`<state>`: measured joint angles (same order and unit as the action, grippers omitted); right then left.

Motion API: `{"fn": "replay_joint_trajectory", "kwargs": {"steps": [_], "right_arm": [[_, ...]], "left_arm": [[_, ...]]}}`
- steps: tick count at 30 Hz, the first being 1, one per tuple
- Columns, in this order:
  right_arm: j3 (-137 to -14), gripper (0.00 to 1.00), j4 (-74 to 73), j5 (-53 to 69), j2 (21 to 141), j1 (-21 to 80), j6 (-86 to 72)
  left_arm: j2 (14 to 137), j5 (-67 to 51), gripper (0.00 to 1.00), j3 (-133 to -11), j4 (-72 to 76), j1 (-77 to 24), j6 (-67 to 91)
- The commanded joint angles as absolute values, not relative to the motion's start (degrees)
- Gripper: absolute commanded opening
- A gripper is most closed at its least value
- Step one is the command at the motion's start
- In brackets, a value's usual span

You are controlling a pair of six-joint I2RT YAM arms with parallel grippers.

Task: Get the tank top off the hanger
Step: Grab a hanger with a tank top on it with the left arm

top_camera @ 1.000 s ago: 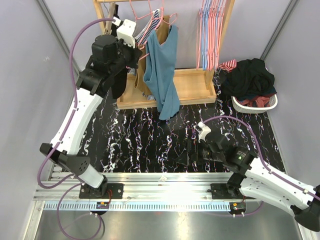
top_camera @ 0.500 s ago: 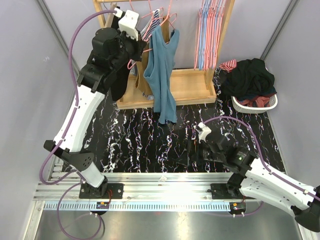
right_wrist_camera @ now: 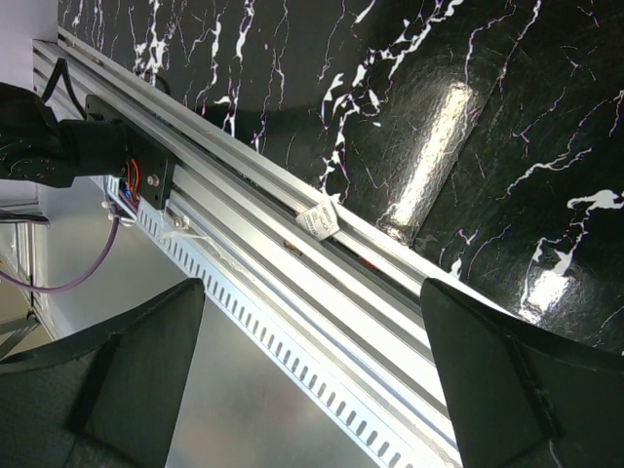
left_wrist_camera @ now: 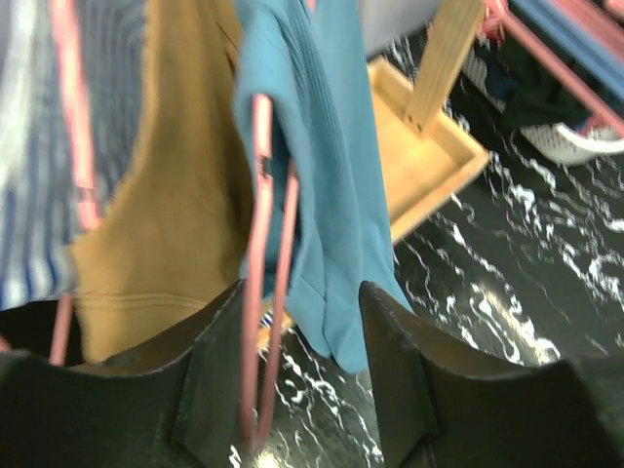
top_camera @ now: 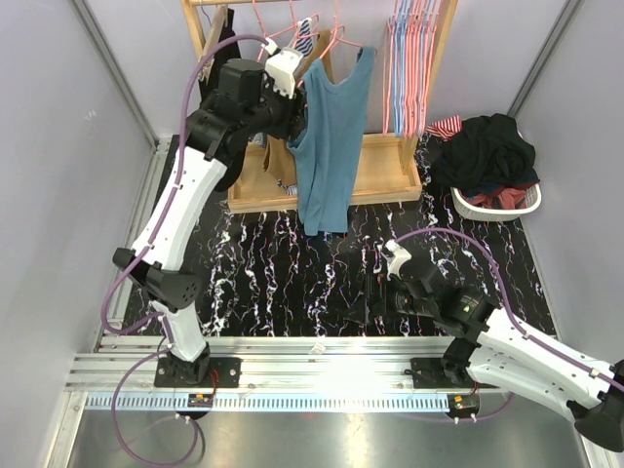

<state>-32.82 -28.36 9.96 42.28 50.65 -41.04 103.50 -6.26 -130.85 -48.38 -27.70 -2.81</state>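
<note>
1. My left gripper had its fingers parted. The lower loop of the pink hanger stood between them, close to one finger and not clamped.
2. The blue tank top hung on that hanger, draped just beyond the fingers, with a tan garment beside it.
3. Both hung at the wooden rack on the far side of the table.
4. My right gripper sat spread wide and empty, low over the table's near edge and well apart from the rack.
</note>
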Motion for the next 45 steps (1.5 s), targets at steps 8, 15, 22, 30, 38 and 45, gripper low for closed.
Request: {"fn": "replay_joint_trajectory", "kwargs": {"steps": [8, 15, 22, 30, 38, 45], "right_arm": [[-32.3, 1.0, -28.1, 8.4, 40.7, 51.2, -41.4], [-32.1, 1.0, -27.7, 8.3, 40.9, 51.2, -41.3], [-31.2, 1.0, -26.8, 8.3, 41.0, 51.2, -41.6], [-31.3, 1.0, -27.3, 8.2, 41.0, 51.2, -41.4], [-32.4, 1.0, -27.6, 8.4, 42.2, 51.2, -40.8], [-31.2, 1.0, -27.0, 8.4, 41.0, 51.2, -41.5]], "left_arm": [[107.5, -8.7, 0.0, -137.3, -51.3, -27.6, -3.3], [106.0, -7.9, 0.0, -137.2, -48.5, -27.6, -3.3], [98.6, -5.5, 0.0, -129.4, -38.3, -28.1, -2.9], [86.8, -0.9, 0.0, -110.6, -16.7, -28.6, -1.5], [90.0, 0.4, 0.0, -114.6, -16.3, -29.1, -3.1], [86.3, 0.4, 0.0, -108.3, -10.4, -29.1, -2.5]]}}
